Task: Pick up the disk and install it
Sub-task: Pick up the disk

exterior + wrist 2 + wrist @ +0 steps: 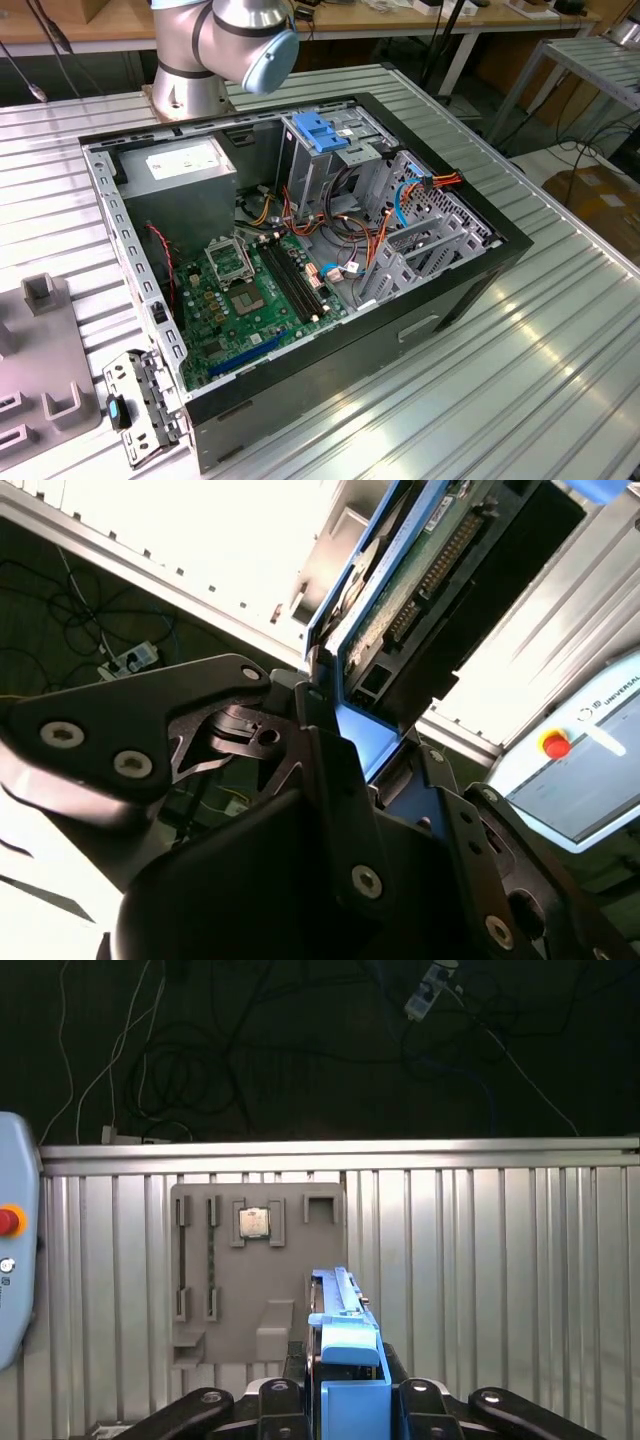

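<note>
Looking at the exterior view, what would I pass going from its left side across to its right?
Grey tray → metal bracket → processor socket → blue bracket → orange wires.

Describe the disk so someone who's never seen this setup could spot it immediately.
Find the ribbed metal table, then the black end effector over it. The disk is gripped edge-on there: a thin slab with bright blue rails, unlike the flat grey fixture plate beyond.
</note>
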